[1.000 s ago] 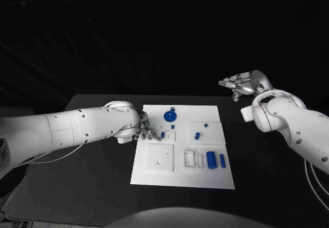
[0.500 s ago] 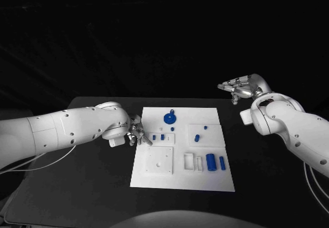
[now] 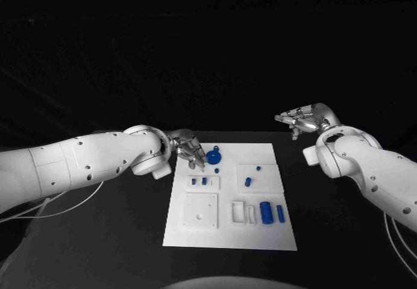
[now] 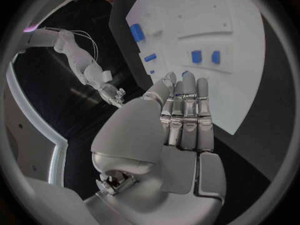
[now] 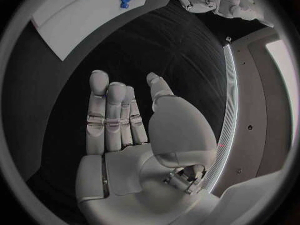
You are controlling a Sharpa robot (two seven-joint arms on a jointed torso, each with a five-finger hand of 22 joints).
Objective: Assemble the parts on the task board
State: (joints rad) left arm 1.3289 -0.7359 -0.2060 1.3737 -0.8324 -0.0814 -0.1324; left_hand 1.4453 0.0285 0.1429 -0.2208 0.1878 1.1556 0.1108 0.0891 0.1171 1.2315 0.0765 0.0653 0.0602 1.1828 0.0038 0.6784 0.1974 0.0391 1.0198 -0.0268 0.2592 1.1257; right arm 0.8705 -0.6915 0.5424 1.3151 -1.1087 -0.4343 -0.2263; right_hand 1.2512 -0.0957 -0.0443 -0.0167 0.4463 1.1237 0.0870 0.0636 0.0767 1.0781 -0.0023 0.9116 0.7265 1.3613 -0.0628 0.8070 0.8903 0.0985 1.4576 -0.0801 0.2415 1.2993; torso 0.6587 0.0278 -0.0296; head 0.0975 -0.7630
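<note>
Your task board (image 3: 228, 235) lies mid-table. Your left hand (image 3: 187, 150) hovers at its far-left corner, fingers straight, holding nothing. Your right hand (image 3: 303, 118) hangs off-board, empty, fingers apart. Blue parts (image 3: 267, 212) sit on the board.

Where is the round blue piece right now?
In the head view, the round blue piece lies near the task board's far edge, just beside the left hand's fingertips.

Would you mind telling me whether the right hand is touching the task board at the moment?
Apart. In the head view the right hand is raised beyond the table's far right corner, with dark table between it and the task board; the right wrist view shows the same gap.
</note>
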